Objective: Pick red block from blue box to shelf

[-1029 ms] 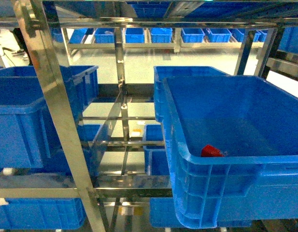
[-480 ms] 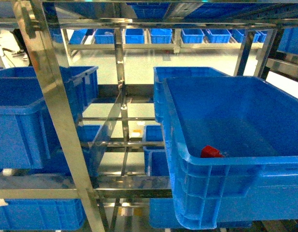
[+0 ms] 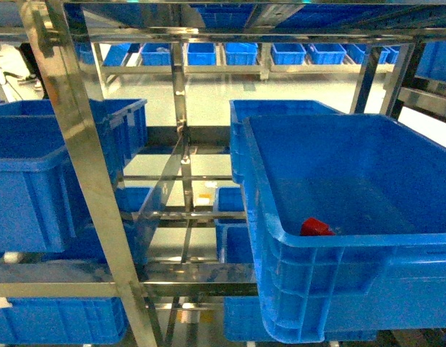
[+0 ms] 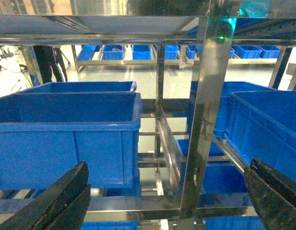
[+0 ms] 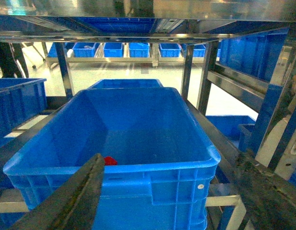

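**Red block waits in the box, both hands back and empty**

The red block [image 3: 316, 227] lies on the floor of the blue box [image 3: 396, 249], lower right of the head view, tucked close behind the near wall. In my right wrist view it shows as a small red spot [image 5: 109, 160] just over the near rim, partly hidden by one finger.

My right hand [image 5: 171, 196] is spread wide, its two dark fingers framing the box from outside, holding nothing. I judge it is lined up on the box so it can go over the rim and down. My left hand [image 4: 167, 196] is also wide open and empty, facing another blue crate [image 4: 66, 129] at the left of its frame, well away from the job.

The box stands on a tier of the shelf [image 3: 78, 166], whose shiny steel posts and rails cross every view. More blue crates [image 3: 241, 52] line racks at the far wall across a pale, glossy floor [image 3: 208, 97].
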